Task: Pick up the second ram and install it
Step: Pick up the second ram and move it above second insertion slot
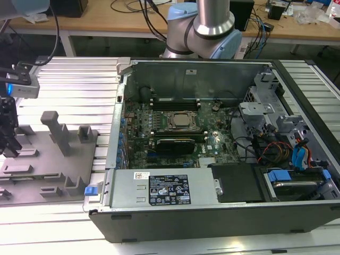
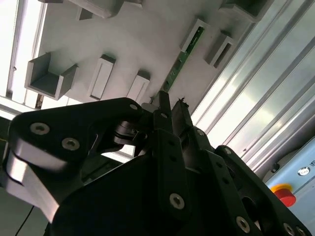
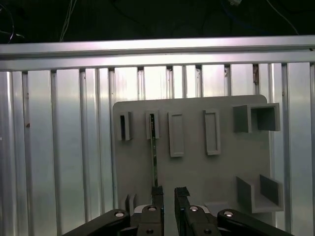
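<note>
Behind claw (image 3: pixel 169 193), end of second ram (image 3: pixel 153 155)

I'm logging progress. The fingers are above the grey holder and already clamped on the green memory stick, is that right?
Not quite. The fingers are above the grey holder, but they are part open and not clamped on anything. The green memory stick sits on the holder, ungripped, as the first wrist view shows.

In the exterior view we find the fixture plate (image 1: pixel 50 172) at nine o'clock of the computer case (image 1: pixel 212 226); the second ram (image 3: pixel 153 152) stands slotted in it.
</note>
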Available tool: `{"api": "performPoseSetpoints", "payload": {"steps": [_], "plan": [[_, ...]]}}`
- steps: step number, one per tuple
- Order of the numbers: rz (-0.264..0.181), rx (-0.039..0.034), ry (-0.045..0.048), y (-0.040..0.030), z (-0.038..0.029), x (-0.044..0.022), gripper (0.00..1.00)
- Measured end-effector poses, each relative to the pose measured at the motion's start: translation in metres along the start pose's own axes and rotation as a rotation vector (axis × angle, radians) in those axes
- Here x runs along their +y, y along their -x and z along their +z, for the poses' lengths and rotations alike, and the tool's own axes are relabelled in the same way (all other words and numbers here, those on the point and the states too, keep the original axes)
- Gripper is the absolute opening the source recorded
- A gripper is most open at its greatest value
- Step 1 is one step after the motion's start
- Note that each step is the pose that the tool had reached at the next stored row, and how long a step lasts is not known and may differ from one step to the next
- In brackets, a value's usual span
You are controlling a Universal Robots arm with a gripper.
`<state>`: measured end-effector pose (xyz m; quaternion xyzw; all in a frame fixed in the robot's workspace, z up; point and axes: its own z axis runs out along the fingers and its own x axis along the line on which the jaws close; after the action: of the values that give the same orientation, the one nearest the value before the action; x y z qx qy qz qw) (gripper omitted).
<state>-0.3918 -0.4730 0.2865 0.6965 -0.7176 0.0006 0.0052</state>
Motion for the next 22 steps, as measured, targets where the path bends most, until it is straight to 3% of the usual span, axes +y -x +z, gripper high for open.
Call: {"api": "performPoseSetpoints", "payload": {"steps": [14, 20, 22], "plan": [[0.000, 0.0000, 0.0000, 0.0002, 0.0199, -0.0001, 0.24], [0.000, 0.0001, 0.0000, 0.0002, 0.0248, -0.0001, 0.24], [0.000, 0.0000, -0.0001, -0.0034, 0.0274, -0.0002, 0.24]]}}
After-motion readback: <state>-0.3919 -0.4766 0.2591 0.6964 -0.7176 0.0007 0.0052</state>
